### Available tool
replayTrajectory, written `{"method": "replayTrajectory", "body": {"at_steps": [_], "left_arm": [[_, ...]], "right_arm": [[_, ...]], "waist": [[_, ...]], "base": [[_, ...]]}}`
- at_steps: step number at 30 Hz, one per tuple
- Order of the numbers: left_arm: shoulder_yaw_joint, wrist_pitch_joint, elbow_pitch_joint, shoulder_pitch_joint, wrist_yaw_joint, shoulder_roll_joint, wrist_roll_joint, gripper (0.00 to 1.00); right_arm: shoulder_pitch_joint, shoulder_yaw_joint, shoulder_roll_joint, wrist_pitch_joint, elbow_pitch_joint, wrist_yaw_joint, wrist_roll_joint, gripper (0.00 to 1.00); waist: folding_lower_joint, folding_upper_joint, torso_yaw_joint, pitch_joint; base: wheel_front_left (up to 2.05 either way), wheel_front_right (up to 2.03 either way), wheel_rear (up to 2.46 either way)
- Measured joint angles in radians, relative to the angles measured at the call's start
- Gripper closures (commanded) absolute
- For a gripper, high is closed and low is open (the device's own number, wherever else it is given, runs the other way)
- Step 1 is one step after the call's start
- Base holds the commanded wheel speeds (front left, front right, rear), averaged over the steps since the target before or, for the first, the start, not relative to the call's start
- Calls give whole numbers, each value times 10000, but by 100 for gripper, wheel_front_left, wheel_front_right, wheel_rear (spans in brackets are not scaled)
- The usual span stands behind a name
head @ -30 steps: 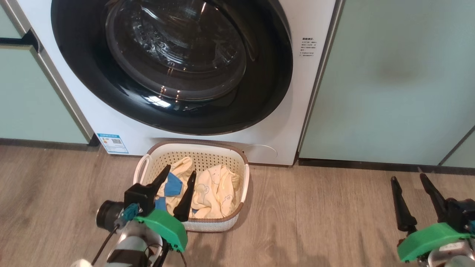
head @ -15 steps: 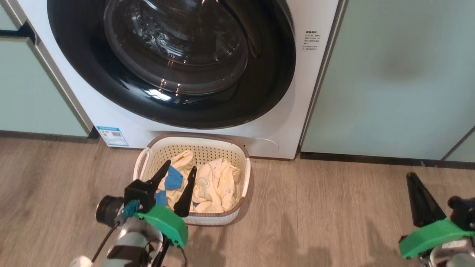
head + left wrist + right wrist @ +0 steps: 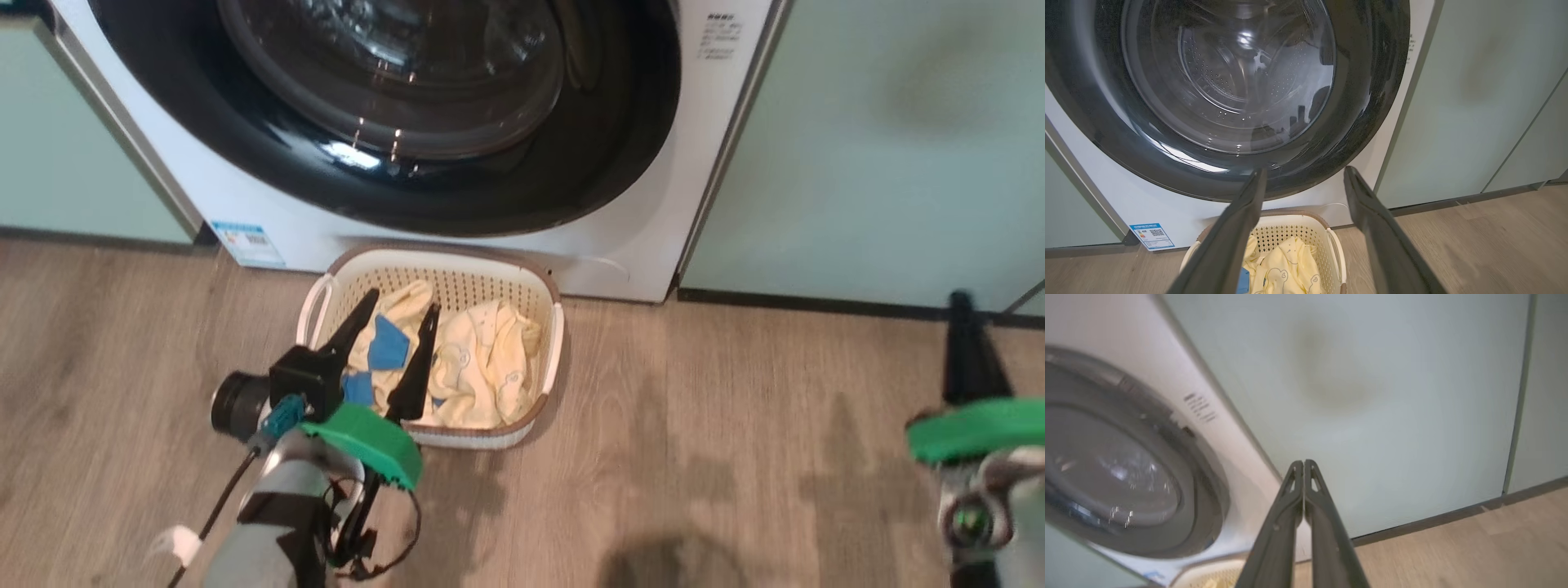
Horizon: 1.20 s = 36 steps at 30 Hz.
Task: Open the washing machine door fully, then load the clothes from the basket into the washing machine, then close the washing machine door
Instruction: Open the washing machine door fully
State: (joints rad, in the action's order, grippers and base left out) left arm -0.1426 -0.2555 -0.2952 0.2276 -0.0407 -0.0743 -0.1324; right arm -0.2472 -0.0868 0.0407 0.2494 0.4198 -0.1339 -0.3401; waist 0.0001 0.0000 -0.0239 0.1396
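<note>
Change since earlier: your right hand (image 3: pixel 1303 467) has snapped its two fingers together on nothing, where a second ago they stood apart; the head camera has also tipped down, so the whole scene sits higher in its view.
Left hand: your left hand (image 3: pixel 393 321) hangs released, fingers spread, over the near edge of the basket (image 3: pixel 555 327), touching nothing you can see.
Step in hand: opening. The washing machine door (image 3: pixel 1229 81) looks flush against the washing machine (image 3: pixel 702 163), so nothing is loaded yet.
Next move: you need a hand at the door's edge to pull it out and swing it wide; where the catch sits is hard to tell through the blur.
Clothes: the clothes (image 3: pixel 482 367) lie heaped in the basket, on the floor just before the machine.
Materials: door glossy black, round, with a bulging clear window; clothes soft, pale yellow with blue patches; basket stiff cream plastic, perforated, brown-rimmed; floor (image 3: pixel 735 457) wood-grained.
</note>
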Motion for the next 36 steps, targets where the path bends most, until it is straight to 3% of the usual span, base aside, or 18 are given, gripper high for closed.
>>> {"method": "replayTrajectory", "body": {"at_steps": [7,13,18,23,27,36], "left_arm": [[-13,0,307,593,8,148,4,0],[-138,0,424,1063,10,232,4,0],[-274,0,474,1410,8,299,0,0],[-443,0,508,1653,8,320,-12,0],[-568,0,510,1784,38,351,-102,0],[-920,0,552,2111,234,378,-376,0]], "right_arm": [[-1685,295,288,-968,180,2,-4380,100],[-3134,265,518,-2658,520,4,-7860,100],[-4305,107,531,-4383,1202,4,-9988,100],[-5459,33,527,-5831,1929,6,-11219,100],[-6495,353,512,-6752,2474,6,-11549,100],[-7870,803,420,-6985,3045,6,-11745,100]], "waist": [[1,0,262,829],[1,0,544,1526],[0,0,826,2000],[1,0,1105,2374],[0,0,1334,2671],[-1,0,1683,2998]], "base": [[0,0,0],[0,0,0],[0,0,0],[0,0,0],[0,0,0],[0,0,0]]}}
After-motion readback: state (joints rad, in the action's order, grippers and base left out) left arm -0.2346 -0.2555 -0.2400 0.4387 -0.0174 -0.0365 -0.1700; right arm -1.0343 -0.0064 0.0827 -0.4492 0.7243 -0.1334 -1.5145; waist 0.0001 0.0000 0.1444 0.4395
